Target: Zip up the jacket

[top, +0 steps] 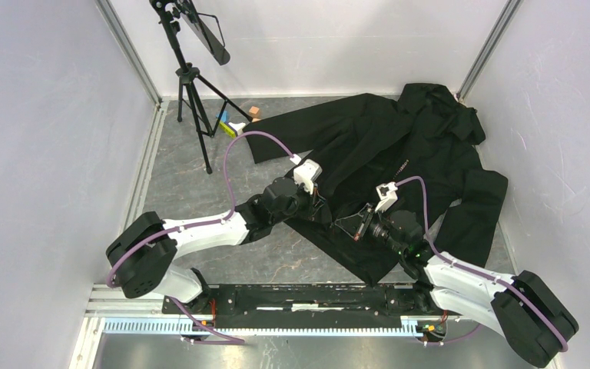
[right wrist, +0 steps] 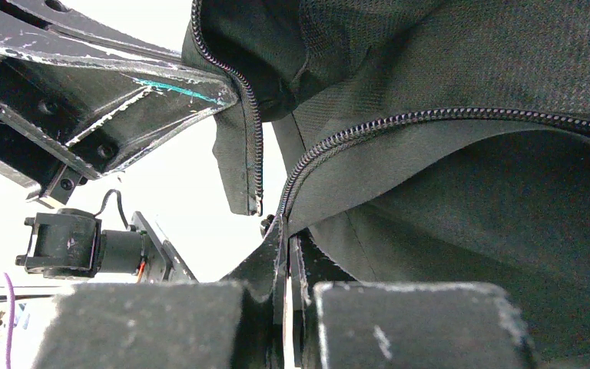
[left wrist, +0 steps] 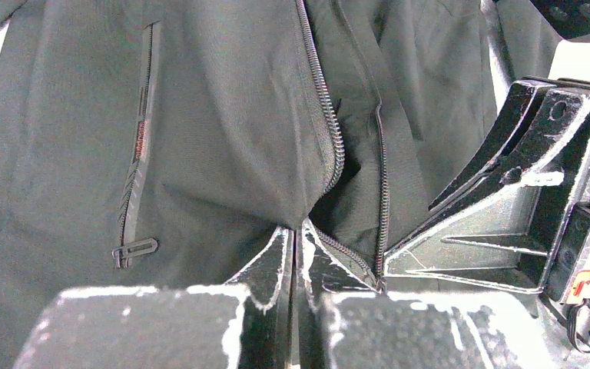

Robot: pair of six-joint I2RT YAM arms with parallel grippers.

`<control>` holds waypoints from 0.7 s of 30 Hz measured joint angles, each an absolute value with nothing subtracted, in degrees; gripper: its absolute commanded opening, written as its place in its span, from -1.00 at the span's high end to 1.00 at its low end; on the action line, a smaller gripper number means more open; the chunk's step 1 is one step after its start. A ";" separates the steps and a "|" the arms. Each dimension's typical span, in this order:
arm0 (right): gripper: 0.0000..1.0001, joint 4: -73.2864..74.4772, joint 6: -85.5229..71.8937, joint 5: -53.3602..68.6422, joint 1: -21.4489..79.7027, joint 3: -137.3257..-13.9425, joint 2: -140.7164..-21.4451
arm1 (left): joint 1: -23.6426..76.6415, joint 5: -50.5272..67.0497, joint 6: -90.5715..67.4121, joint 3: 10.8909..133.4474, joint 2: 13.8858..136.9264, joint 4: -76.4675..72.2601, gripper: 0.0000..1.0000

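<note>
Jacket (top: 422,154): black, spread flat over the grey table (top: 192,184), filling the middle and upper right of the top view. The hood is bunched toward the upper right corner, one sleeve reaches out to the upper left, and the hem end lies nearest the arms.
Front zipper (left wrist: 330,131): undone. In the left wrist view its two rows of teeth run down the middle of the frame, apart higher up and closing in on each other at the bottom.
Pocket zipper (left wrist: 140,146): left part of the left wrist view, running down the panel with its pull tab at the lower end.
Left gripper (left wrist: 298,250): bottom centre of its own view, fingers pressed narrow with the jacket's front edge pinched between them, right at the low end of one row of teeth.
Right gripper (right wrist: 286,254): bottom centre of its own view, fingers likewise nipped together on the other front edge, where its teeth end; the free row hangs just to the left.
Spacing: in the top view the two grippers sit just beside each other, slightly below centre.
Tripod (top: 192,100): upper left of the top view, standing on the table.
Coloured blocks (top: 234,123): small, near the sleeve's end.
</note>
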State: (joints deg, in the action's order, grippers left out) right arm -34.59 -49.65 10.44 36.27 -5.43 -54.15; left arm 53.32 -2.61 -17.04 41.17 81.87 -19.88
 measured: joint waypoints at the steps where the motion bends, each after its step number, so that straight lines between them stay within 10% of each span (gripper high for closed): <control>1: 1.00 -34.59 -49.65 10.44 36.27 -5.43 -54.15 | 53.32 -2.59 -17.04 41.17 81.87 -19.88 0.95; 21: 0.99 -33.71 -49.60 10.35 36.27 -6.11 -53.41 | 53.63 -0.99 -15.64 41.17 81.87 -19.90 0.95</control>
